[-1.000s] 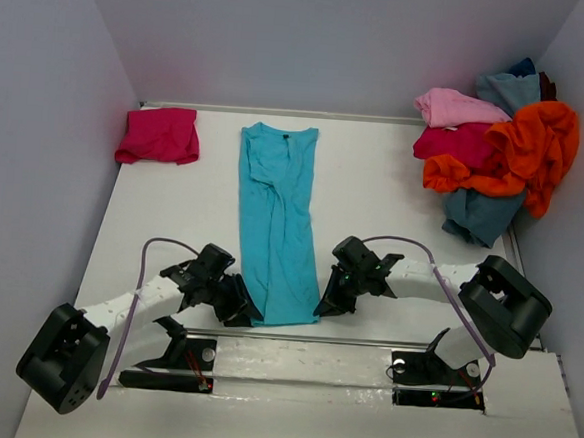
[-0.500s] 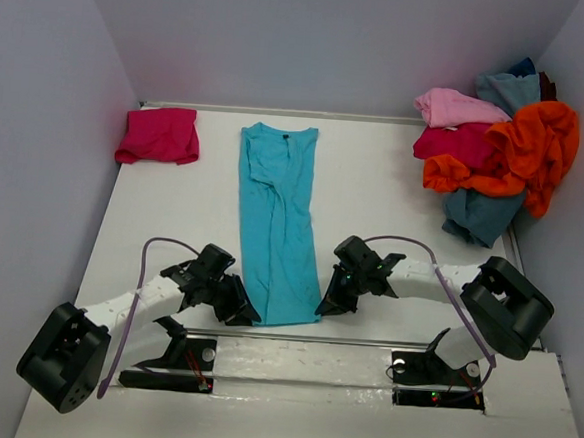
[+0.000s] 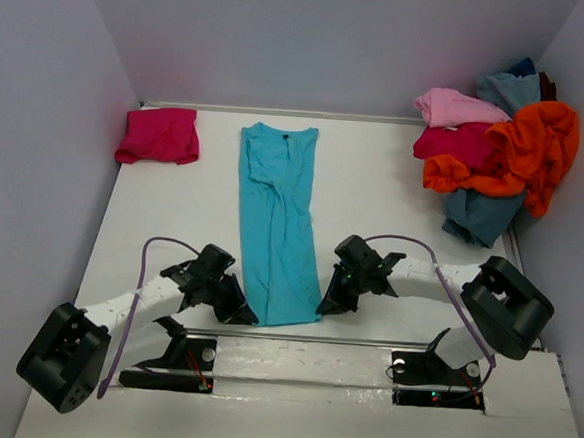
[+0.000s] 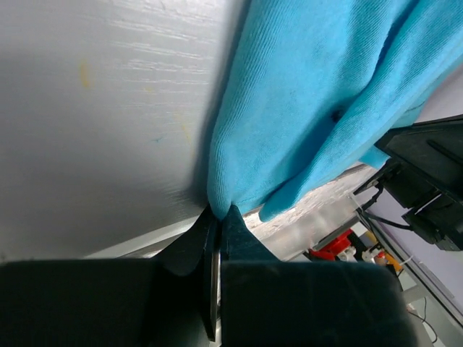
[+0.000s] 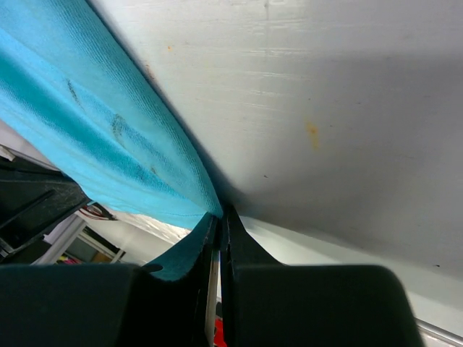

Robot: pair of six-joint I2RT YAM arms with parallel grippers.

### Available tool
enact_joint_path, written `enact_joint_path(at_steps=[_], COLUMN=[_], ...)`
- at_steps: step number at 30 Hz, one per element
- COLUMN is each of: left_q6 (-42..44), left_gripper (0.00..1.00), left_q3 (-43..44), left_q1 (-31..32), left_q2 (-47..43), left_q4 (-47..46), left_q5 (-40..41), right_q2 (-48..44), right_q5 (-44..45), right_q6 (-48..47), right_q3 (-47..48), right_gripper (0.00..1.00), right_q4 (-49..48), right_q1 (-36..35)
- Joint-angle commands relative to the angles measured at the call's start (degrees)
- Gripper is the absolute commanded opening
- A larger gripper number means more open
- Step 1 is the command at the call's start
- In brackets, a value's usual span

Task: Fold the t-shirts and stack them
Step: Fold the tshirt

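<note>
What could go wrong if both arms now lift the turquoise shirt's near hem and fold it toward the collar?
1. The left gripper and right gripper each pinch only a sliver of the turquoise t-shirt at their very tips, so a corner may slip out on the lift.
2. Long wrinkles run down the shirt's middle, and folding would likely trap them.
3. Uneven lifting could skew the fold.

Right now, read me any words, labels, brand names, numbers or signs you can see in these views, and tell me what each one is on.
None: no text can be read in any view.
The long turquoise cloth t-shirt has a dark patch inside its collar, too small to tell whether it is a label.
The folded magenta-pink t-shirt, the heap of crumpled shirts and the white table show no writing.
</note>
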State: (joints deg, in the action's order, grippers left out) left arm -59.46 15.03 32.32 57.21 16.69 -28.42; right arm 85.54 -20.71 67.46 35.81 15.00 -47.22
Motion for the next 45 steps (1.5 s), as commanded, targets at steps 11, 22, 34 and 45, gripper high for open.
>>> enact_joint_path(at_steps=[11, 22, 34, 45], left_q6=[2.8, 4.9, 7.3, 9.3], left_gripper=[0.06, 0.06, 0.06, 0.06], left_q3=[2.0, 7.8, 17.0, 25.3], left_q1=[0.3, 0.3, 0.3, 0.3], left_q2=[2.0, 2.6, 5.9, 11.1], left_q4=[4.4, 6.5, 9.9, 11.3], left_q5=[5.6, 7.4, 9.9, 11.6], right_q2=[1.3, 0.2, -0.7, 1.4], right_q5=[1.6, 3.8, 8.8, 10.3], right_q6=[-2.7, -5.2, -9.9, -14.6], right_q3=[2.8, 6.8, 14.2, 21.5], right_gripper=[0.07, 0.07, 0.07, 0.07], right_q4=[2.4, 6.9, 14.6, 19.4], right_q1=[0.5, 0.5, 0.5, 4.1])
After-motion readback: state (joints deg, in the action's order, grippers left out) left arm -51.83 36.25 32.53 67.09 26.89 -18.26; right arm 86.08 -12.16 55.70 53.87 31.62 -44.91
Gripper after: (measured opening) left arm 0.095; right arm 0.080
